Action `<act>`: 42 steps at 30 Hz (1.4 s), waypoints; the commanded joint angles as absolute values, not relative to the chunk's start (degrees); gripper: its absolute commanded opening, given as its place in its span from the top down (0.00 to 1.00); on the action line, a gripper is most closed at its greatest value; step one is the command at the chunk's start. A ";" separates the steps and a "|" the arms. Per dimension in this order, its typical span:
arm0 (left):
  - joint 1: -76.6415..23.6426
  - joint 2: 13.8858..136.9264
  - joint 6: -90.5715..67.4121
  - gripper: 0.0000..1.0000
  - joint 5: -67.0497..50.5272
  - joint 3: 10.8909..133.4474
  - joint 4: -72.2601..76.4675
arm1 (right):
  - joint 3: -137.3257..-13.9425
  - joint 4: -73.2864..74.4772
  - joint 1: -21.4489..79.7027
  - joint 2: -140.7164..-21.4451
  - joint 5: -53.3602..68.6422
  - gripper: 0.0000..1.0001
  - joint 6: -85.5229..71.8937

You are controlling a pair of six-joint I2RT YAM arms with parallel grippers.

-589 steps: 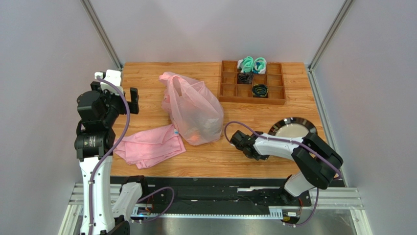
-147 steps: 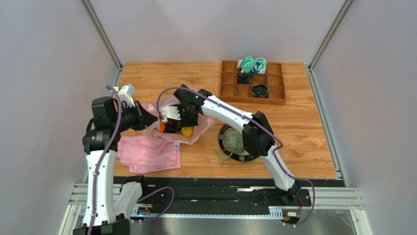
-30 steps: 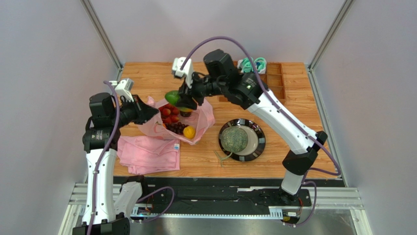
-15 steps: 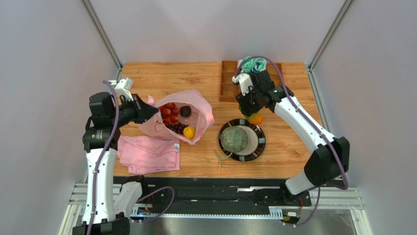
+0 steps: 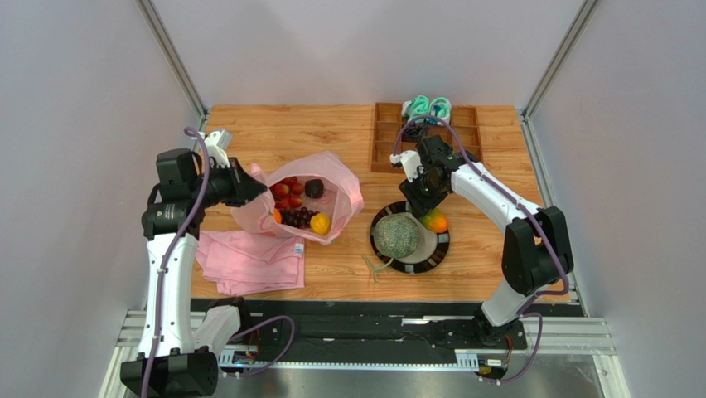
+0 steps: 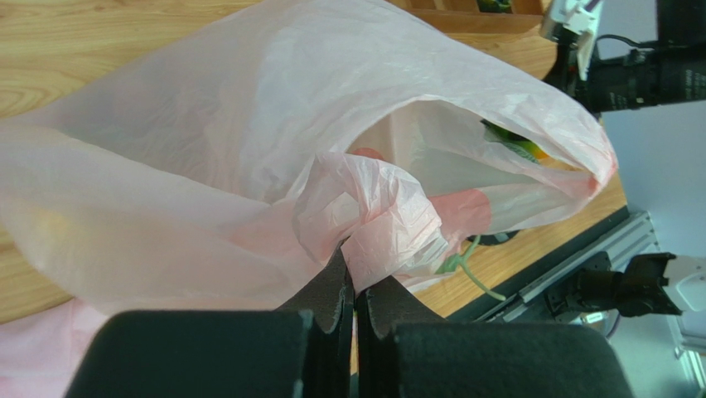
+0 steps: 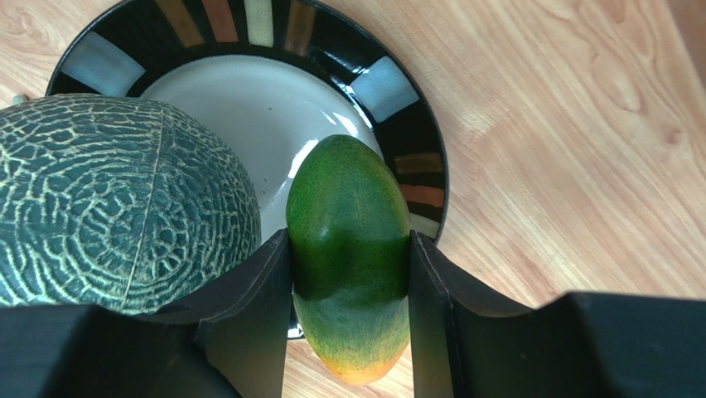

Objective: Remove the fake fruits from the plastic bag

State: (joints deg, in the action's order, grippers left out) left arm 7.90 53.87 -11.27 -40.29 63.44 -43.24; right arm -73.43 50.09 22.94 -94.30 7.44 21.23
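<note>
Partway through. Right end effector [image 5: 427, 203] clamped on a green-orange mango [image 7: 350, 240] over the plate [image 7: 249, 21] rim, netted melon [image 7: 116, 199] already seated just to its left. Left end effector [image 6: 355, 282] pinched shut on the plastic bag [image 6: 207, 124] rim, mouth held open. Left inside, ahead of it: red berries [image 5: 284, 192], grapes [image 5: 296, 217], yellow-orange fruit [image 5: 320, 223]. Wooden tray [image 5: 385, 149] beyond the right end effector, pink cloth [image 5: 249, 261] on the tabletop below the left; neither blocking.

Bright, even lighting; sharp frames, soft shadows, slight plate [image 7: 389, 79] glare.
</note>
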 commanded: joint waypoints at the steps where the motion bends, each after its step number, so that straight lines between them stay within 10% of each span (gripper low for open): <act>1: 10.37 55.98 -3.79 1.00 -38.23 67.06 -47.20 | -74.79 49.22 22.76 -93.87 8.88 0.70 20.13; 8: 10.46 55.02 -4.66 1.00 -42.88 66.97 -44.21 | -84.17 54.65 20.65 -91.41 14.49 0.32 22.93; 11: 10.37 53.62 -4.75 1.00 -45.08 66.53 -44.30 | -85.00 56.16 22.23 -87.90 16.18 0.00 23.73; 23: 10.46 44.91 -4.39 1.00 -44.83 61.88 -43.86 | -62.43 49.31 55.26 -62.95 13.89 0.09 53.67; 42: 10.46 37.27 -5.71 1.00 -43.68 61.70 -47.81 | -49.58 32.35 66.71 -78.92 11.00 0.37 63.20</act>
State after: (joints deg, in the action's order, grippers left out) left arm 10.17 38.46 -5.96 -43.33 61.89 -47.48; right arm -51.55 40.56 66.22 -77.38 14.17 64.45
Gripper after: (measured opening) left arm 0.007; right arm 0.656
